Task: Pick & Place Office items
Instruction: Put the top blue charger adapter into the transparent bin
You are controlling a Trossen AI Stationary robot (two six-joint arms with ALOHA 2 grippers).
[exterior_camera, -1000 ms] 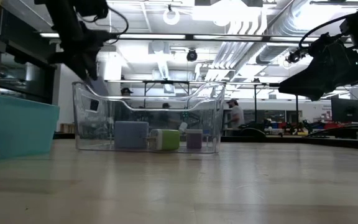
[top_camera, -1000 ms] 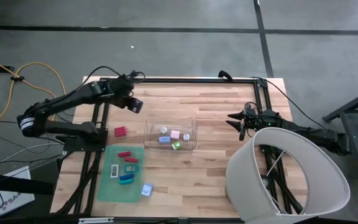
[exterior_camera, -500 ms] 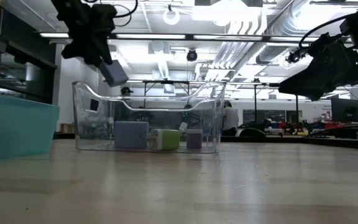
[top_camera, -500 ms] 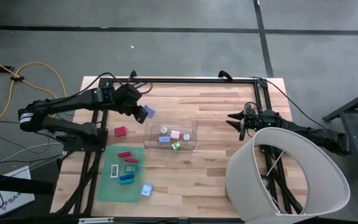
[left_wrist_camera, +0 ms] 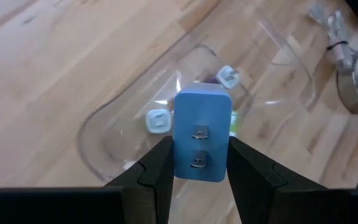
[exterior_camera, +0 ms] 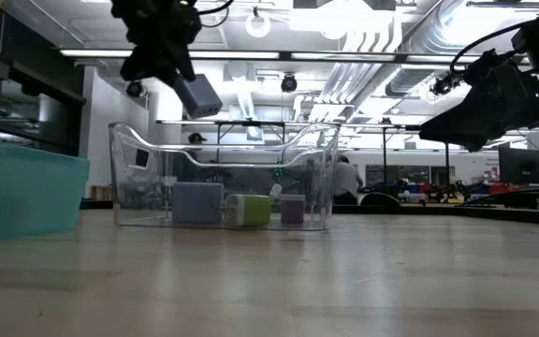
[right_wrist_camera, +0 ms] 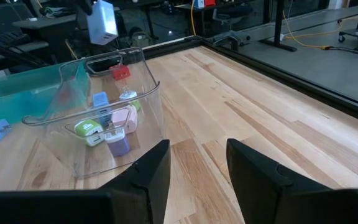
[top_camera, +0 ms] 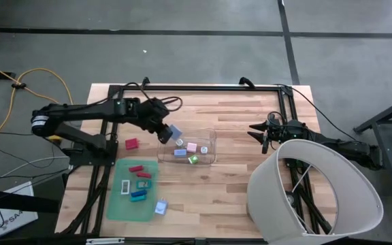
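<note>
My left gripper [top_camera: 168, 133] is shut on a light-blue block [left_wrist_camera: 202, 134] with two small metal prongs, seen also as the block [exterior_camera: 198, 95] in the low view. It hangs over the left end of the clear bin [top_camera: 209, 136]. Inside the bin lie a white piece [left_wrist_camera: 158, 120], a pink piece [top_camera: 192, 147], a blue piece [top_camera: 180, 153] and a green piece [top_camera: 193, 160]. My right gripper [right_wrist_camera: 197, 149] waits open at the table's right side, away from the bin, with nothing between its fingers. My left gripper pinches the blue block by two opposite sides [left_wrist_camera: 180, 158] between its two fingers, with the pronged face toward the wrist camera. The fingers slant down from the table's left. The block is lifted clear, above the bin's rim [exterior_camera: 157, 131].
A green mat [top_camera: 118, 207] at the near left carries several small pieces. A red piece [top_camera: 132, 143] lies on the wood left of the bin, and a blue-white one [top_camera: 160, 207] by the mat's right edge. A large white shade [top_camera: 346, 177] stands at the near right.
My left gripper has carried the blue block toward the table's right and a little toward its near edge, from beyond the bin's left end to above it. It has turned as it went and risen slightly. The block stays in its hold.
</note>
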